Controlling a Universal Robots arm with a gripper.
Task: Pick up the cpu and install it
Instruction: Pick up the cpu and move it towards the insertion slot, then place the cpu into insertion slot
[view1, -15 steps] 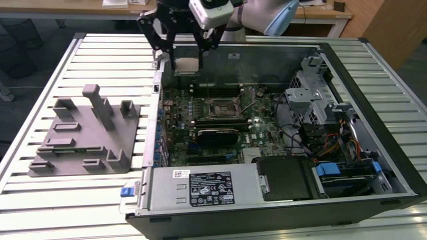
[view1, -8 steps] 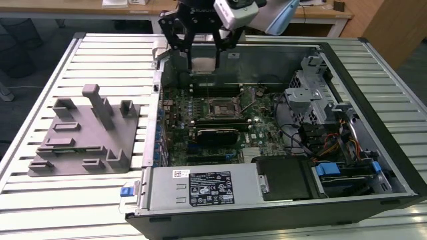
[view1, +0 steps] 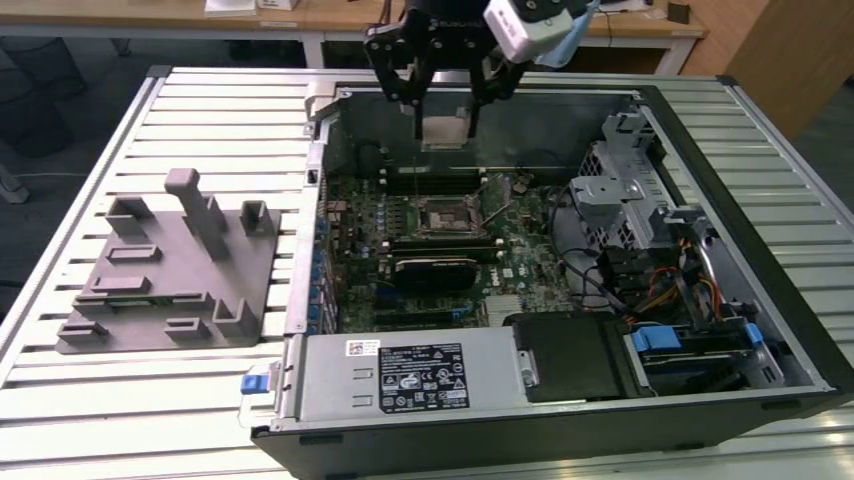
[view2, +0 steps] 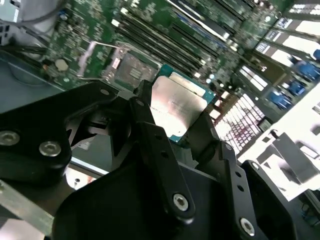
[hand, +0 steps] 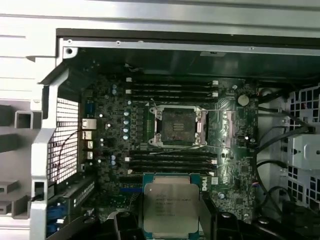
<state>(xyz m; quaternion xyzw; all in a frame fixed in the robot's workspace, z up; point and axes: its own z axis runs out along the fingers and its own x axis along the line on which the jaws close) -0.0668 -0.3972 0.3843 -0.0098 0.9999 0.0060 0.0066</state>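
Note:
My gripper (view1: 445, 127) hangs above the open computer case, over its far side, shut on the cpu (view1: 445, 129). The cpu is a flat square chip with a silvery top and a thin green rim. Black fingers (view2: 145, 131) pinch the cpu (view2: 176, 106) from two sides in the second wrist view. In the first wrist view the held cpu (hand: 171, 206) is apart from the open motherboard socket (hand: 178, 126). In the exterior view that socket (view1: 449, 216) lies below the gripper, nearer the camera, with its load plate lifted.
The case wall (view1: 481, 92) stands just behind the gripper. A drive cage and cables (view1: 641, 215) fill the exterior view's right. A black card (view1: 434, 270) and power supply (view1: 414, 375) sit nearer. A grey fixture block (view1: 174, 265) rests on the slatted table (view1: 214, 110) at the left.

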